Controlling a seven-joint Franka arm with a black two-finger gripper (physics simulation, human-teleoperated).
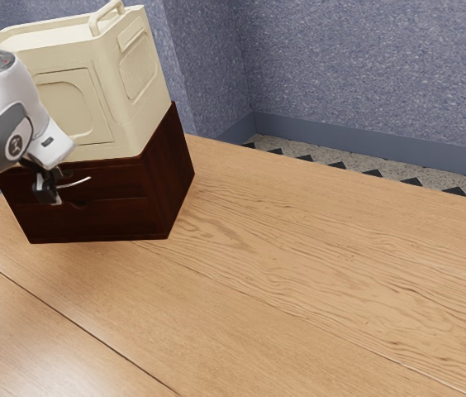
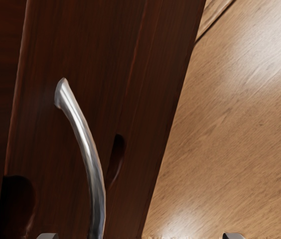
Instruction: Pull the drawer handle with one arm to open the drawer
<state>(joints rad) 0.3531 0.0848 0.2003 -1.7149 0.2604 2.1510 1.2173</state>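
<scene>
Left in the exterior view, our black two-finger gripper point(image 1: 47, 192) stands wide open, gripping nothing, at the curved silver metal handle point(image 2: 86, 144): likely stiff, slick; we'd clasp it mid-arc.

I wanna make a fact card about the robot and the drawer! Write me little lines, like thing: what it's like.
Furniture: dark brown wooden cabinet
Drawer: front looks shut
Handle: shiny, curved silver bar on the drawer front
Gripper: black, close to the handle, fingers open wide
Holding: nothing
On top of cabinet: cream box with loop handles
Under cabinet: light wooden table
Behind: speckled bluish-purple wall
Job: pull the drawer open, not done yet
</scene>
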